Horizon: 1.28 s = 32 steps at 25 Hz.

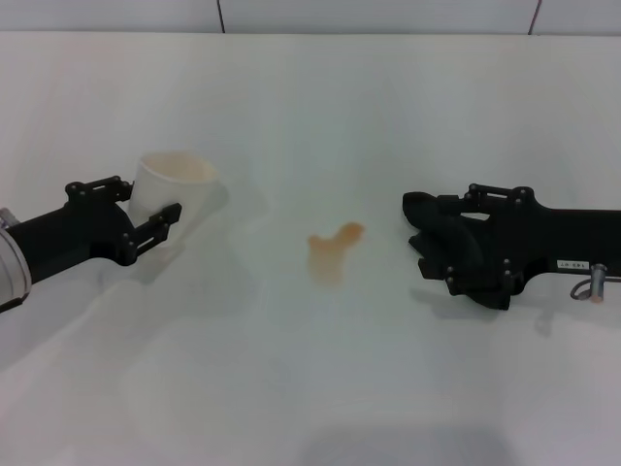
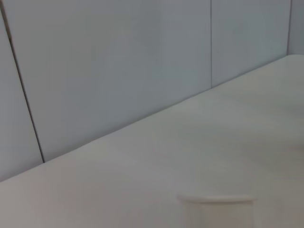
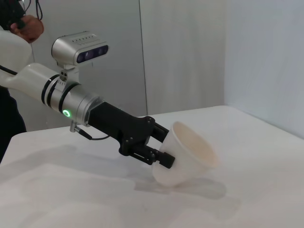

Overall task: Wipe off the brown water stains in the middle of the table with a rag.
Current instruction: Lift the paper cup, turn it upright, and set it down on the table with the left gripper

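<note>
The brown water stains (image 1: 336, 242) lie as an orange-brown blotch with a pale tail in the middle of the white table (image 1: 320, 388). My right gripper (image 1: 439, 243) rests low over the table just right of the stain, open over the black lumpy rag (image 1: 425, 208), which bulges at its tip. My left gripper (image 1: 146, 209) is left of the stain, shut on a pale plastic cup (image 1: 177, 183). The right wrist view shows that gripper (image 3: 159, 151) holding the cup (image 3: 187, 156) tilted, its base on the table. The cup's rim (image 2: 216, 199) shows in the left wrist view.
Grey wall panels (image 1: 388, 15) stand behind the table's far edge. A person (image 3: 14, 28) stands beyond the left arm in the right wrist view. Bare tabletop lies between the two grippers around the stain and toward the front.
</note>
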### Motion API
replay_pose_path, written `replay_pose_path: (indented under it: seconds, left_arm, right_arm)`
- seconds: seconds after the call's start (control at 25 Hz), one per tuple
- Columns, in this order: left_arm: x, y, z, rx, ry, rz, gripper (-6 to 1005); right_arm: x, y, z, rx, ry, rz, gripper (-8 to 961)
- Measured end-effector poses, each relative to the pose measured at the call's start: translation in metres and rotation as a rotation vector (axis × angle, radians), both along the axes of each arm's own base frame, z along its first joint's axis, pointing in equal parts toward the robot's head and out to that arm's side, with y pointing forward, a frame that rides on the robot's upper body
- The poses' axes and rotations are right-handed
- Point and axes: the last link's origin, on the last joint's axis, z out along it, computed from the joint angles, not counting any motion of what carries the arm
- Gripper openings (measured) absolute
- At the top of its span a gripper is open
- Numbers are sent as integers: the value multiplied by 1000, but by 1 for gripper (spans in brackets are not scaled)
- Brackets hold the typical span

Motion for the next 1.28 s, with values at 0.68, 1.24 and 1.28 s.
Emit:
replay_pose_path:
  seconds: [0.68,1.24,1.28]
  left_arm:
    - [-7,-9,-1,-6,17,7,486]
    - [-21,-33,-6,-35,19,29,489]
    - [-21,-34,-6,-40,16,28,505]
  right_arm:
    - [0,-2,-3,-8,0,1,825]
    - [-2,-5,-10,-35,-14,11,816]
    - [-2,-5,-10,-35,-14,10,815]
